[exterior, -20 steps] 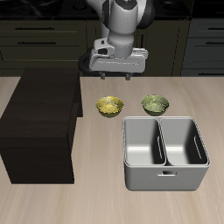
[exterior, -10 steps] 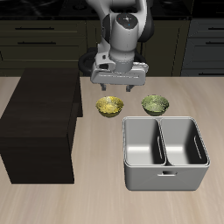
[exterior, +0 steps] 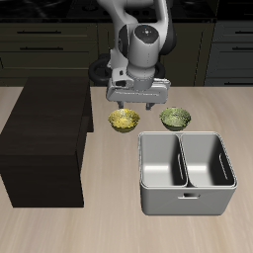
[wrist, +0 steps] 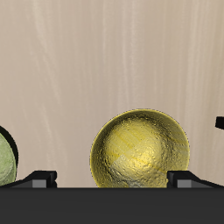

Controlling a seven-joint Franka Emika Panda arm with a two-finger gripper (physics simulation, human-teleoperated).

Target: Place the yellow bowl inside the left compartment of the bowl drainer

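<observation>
Pale wooden tabletop carries the yellow bowl (exterior: pixel 124 121) just behind the bowl drainer (exterior: pixel 186 174), under the gripper (exterior: pixel 135 100) whose fingers stand wide and empty, and it looks light, rigid and rough-textured, so pinching its thin rim seems the surest hold.

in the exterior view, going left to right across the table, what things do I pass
dark brown cabinet block → yellow bowl → olive-green bowl. The bowl drainer, nearer the front edge, spans the olive-green bowl's stretch and beyond, so it comes after the yellow bowl.
</observation>
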